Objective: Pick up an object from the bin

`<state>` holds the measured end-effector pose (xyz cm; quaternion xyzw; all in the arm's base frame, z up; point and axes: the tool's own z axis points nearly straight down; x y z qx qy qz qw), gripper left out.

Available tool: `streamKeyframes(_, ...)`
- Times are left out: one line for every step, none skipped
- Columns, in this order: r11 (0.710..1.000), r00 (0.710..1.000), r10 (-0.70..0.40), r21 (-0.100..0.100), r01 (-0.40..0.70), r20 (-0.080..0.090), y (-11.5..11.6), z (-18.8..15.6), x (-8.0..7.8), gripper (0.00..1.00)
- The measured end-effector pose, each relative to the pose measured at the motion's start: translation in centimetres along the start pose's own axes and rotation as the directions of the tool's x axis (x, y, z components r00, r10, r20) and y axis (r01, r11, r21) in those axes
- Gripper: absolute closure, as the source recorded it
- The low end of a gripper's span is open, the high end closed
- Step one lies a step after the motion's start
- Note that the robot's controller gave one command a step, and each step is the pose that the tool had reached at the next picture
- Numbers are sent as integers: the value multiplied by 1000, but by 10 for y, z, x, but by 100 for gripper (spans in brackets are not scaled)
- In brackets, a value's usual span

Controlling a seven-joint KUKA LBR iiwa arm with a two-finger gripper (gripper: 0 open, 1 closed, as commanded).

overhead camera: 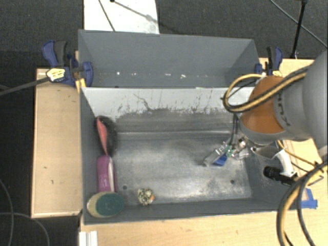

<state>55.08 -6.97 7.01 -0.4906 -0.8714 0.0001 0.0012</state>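
Since your claw (225, 154) hangs low at the bin's (169, 65) three o'clock, right at a small blue-and-grey piece (220, 161) on the floor, that piece looks the likely target, though you cannot tell whether the claw is clenched or released.

Well apart from your tool (225, 155), along the bin wall (91, 137) opposite it, you have a red and black object (105, 132), and just beside that a pink bottle (105, 173) lying lengthwise. At the row's end sits a round teal-faced disc (106, 205). A small speckled lump (145, 196) lies closer to the tool than these, yet well clear of it.
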Motion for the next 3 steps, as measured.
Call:
streamKeyframes(1000,1000,-5,0,5,0,1,-1,0,100)
streamKeyframes(1000,1000,-13,-5,13,5,1,-37,-1,100)
streamKeyframes(1000,1000,-22,-6,22,6,2,-91,-2,100)
